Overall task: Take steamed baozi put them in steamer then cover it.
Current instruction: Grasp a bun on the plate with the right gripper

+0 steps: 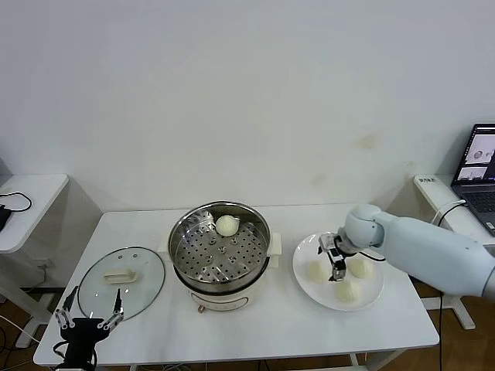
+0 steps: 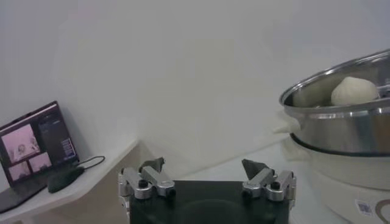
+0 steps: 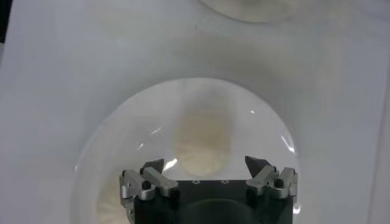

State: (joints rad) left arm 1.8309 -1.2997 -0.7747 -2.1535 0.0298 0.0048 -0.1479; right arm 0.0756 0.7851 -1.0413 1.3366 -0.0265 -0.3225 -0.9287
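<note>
Hovering right end effector (image 1: 334,259) open, plate (image 1: 373,294) rim

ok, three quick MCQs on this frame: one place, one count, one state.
1. Where does the cover lie?
A. on the steamer
B. on the table to the robot's left of the steamer
C. on the plate

2. How many baozi remain on the plate?
A. one
B. three
C. four

3. The right tool is:
A. open above the plate
B. shut on a bun
C. inside the steamer

Answers:
1 B, the cover rests flat beside the steamer.
2 B, three there, one baozi in the steamer.
3 A, its jaws stand apart, nothing between them.
</note>
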